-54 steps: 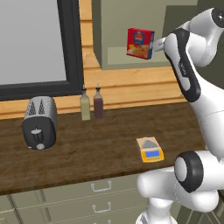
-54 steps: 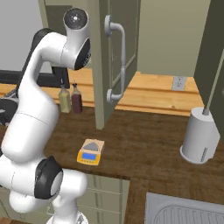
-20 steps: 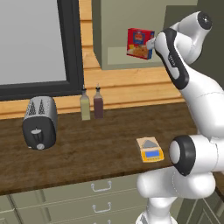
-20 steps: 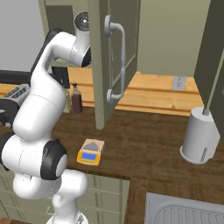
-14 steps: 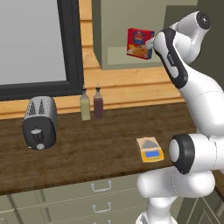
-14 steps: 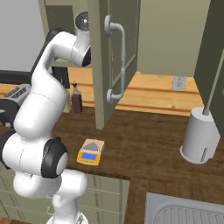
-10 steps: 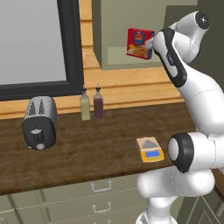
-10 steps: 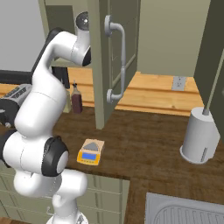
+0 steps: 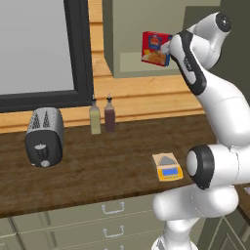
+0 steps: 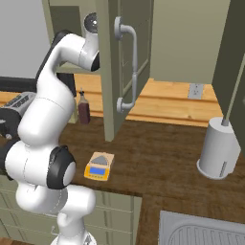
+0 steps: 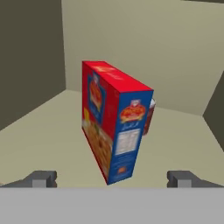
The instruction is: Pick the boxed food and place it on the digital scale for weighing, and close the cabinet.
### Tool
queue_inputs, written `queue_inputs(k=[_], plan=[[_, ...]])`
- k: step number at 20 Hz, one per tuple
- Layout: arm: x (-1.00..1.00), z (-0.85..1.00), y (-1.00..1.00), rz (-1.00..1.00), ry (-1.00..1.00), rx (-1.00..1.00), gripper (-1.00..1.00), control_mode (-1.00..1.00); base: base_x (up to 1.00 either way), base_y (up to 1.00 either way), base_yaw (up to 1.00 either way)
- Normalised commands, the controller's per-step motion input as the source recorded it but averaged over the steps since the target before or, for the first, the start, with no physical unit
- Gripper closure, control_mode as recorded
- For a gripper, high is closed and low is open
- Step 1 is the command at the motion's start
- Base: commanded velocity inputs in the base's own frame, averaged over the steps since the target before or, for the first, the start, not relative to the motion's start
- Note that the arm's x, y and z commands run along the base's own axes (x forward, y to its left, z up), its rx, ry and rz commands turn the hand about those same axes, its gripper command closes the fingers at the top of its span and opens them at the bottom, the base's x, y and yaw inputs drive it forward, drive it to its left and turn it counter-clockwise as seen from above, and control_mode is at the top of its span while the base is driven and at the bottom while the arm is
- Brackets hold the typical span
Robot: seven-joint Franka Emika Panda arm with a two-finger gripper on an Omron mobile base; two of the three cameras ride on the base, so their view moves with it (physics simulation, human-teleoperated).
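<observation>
The boxed food [image 11: 111,122], a red carton, stands upright on the shelf inside the open cabinet [image 9: 146,62]; from the left it shows at the shelf's right part [image 9: 155,48]. My gripper [image 11: 113,178] is open right in front of it, one fingertip far out on each side of the carton's near edge, neither touching. The hand meets the carton's right side in the left base view. The cabinet door [image 10: 111,67] with its long metal handle [image 10: 130,67] stands swung out. The yellow digital scale [image 9: 168,167] [image 10: 99,167] lies on the counter near the front edge.
A small dark red can [image 11: 148,117] stands behind the carton. On the counter are a toaster [image 9: 45,135], two bottles [image 9: 101,116] by the wall, and a white canister [image 10: 219,149] at the right. A sink [image 10: 201,229] lies front right. Drawers [image 9: 112,210] sit below.
Since the earliest frames the arm has reached up to the carton in the cabinet. Over the last second it has hardly moved, and the gripper stays open.
</observation>
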Motion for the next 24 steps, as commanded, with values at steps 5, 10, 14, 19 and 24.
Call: queue_inputs(k=[5, 10, 14, 19, 24], plan=[[0.09, 0.0, 0.0, 0.0, -0.01, 0.0, -1.0, -1.0, 0.0, 0.0, 0.0], [0.12, 0.0, 0.0, 0.0, -0.01, 0.0, -1.0, -1.0, 0.0, 0.0, 0.0], [0.23, 0.0, 0.0, 0.0, 0.0, 0.0, -1.0, -1.0, 0.0, 0.0, 0.0], [0.35, 0.0, 0.0, 0.01, -0.01, 0.0, -1.0, -1.0, 0.0, 0.0, 0.0], [0.29, -0.01, 0.0, 0.02, -0.02, 0.0, -1.0, -1.0, 0.0, 0.0, 0.0]])
